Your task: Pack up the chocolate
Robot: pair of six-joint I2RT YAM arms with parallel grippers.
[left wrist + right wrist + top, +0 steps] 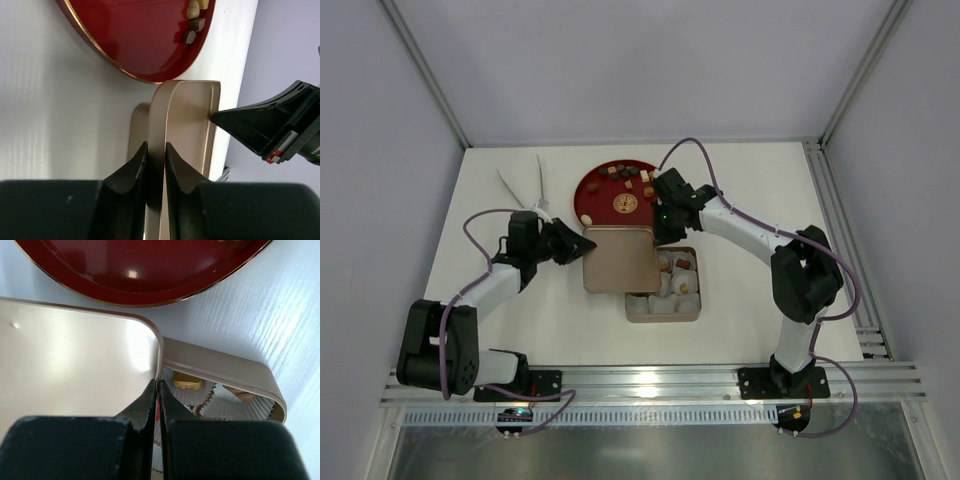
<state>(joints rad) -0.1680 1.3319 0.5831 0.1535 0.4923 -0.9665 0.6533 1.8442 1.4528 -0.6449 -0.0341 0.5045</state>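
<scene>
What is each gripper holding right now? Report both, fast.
Left gripper: closed on the left edge of the gold tin lid.
Right gripper: closed on the same lid's right edge, near a corner.

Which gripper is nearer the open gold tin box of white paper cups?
Right. The right gripper is shut on the gold rectangular lid at the far end of the open gold tin box; the left gripper clamps the lid's opposite edge, farther off.

Small chocolate pieces (629, 174) (dark brown, tan, cream) lie scattered across the far part of the red plate (595, 200). A few more sit in white paper cups (663, 305) inside the gold tin (665, 318), nearer and rightward.
</scene>
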